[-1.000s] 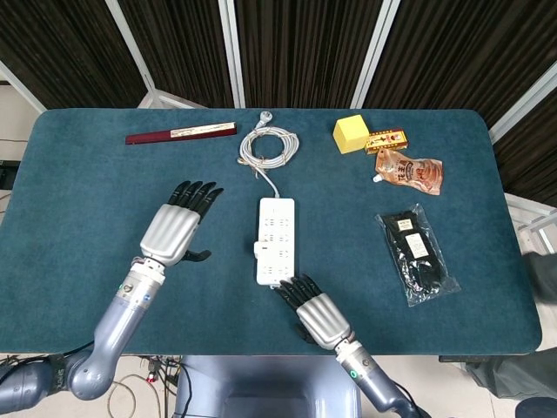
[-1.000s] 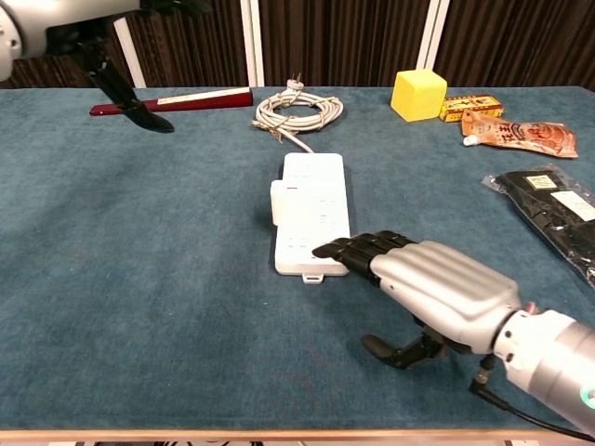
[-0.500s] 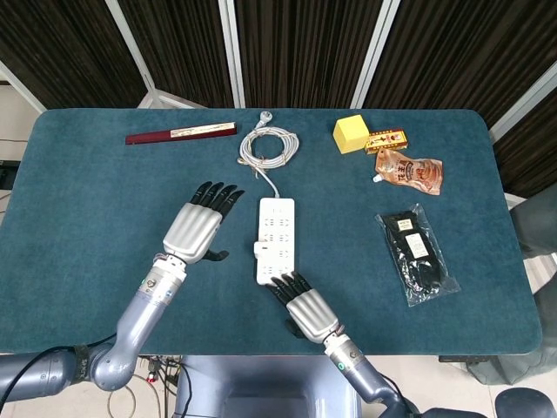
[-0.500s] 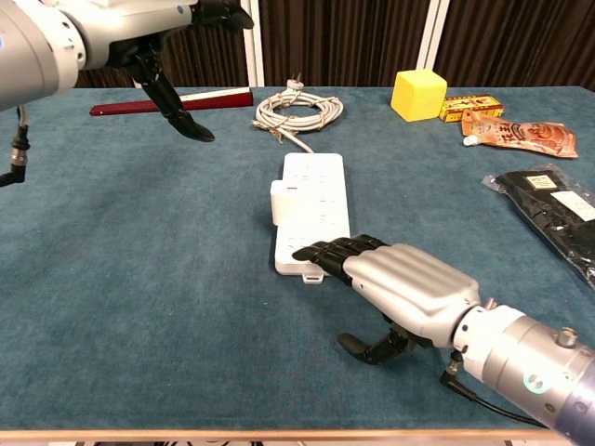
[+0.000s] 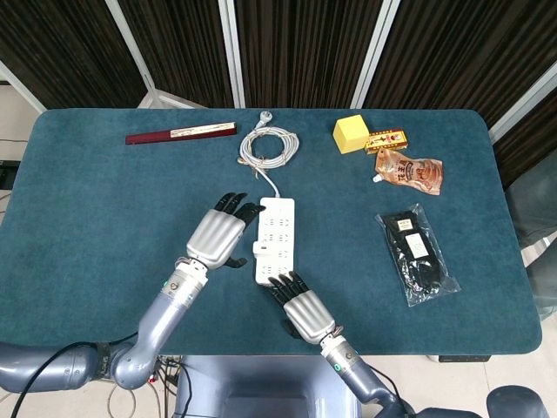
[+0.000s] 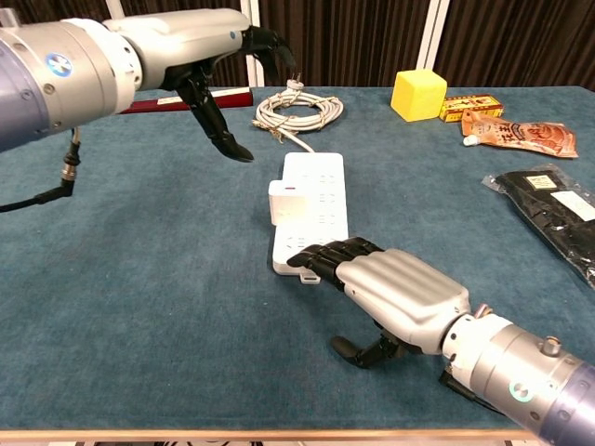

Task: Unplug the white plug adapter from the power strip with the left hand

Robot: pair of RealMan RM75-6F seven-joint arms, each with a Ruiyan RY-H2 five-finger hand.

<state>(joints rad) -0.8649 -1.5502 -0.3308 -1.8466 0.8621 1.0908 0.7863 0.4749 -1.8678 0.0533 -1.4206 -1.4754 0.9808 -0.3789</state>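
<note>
The white power strip lies lengthwise in the table's middle. The white plug adapter sits plugged into its left side. My left hand hovers just left of the strip, fingers spread and holding nothing, fingertips near the strip's far left corner. My right hand lies flat with its fingertips pressing on the strip's near end. The strip's cord runs back to a white coil.
A dark red flat stick lies at the back left. A yellow block, a small box and an orange pouch sit back right. A black packet lies on the right.
My left hand has moved right, from open table to the strip's left edge. My right hand has slid slightly left along the strip's near end.
</note>
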